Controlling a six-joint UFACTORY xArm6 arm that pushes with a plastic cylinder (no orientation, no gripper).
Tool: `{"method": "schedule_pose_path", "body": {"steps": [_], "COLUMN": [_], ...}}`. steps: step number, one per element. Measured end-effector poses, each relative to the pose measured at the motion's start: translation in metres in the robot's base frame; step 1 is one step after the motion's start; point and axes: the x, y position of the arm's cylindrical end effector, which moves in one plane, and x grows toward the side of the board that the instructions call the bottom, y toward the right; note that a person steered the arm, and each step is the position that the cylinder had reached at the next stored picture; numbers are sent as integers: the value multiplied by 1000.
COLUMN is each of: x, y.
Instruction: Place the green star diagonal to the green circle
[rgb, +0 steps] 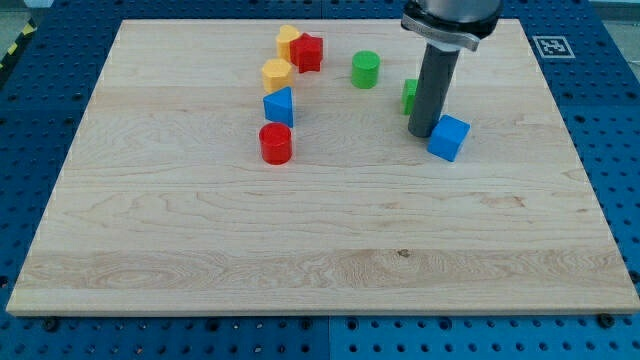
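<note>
Wood board (320, 240), blue pegboard surround (40, 120).

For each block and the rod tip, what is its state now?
my tip: down on the board, beside the blue cube
green star: mostly hidden behind the rod
green circle: standing alone
blue cube: at the tip's right
red cylinder: upright, below the blue block

A straight dark grey rod, my tip (421, 134), under a silver collar.
</note>
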Motion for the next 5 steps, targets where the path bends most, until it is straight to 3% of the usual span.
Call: {"method": "schedule_pose_path", "body": {"steps": [2,4,5], "x": [8,3,14], "y": [-5,-60,-60]}}
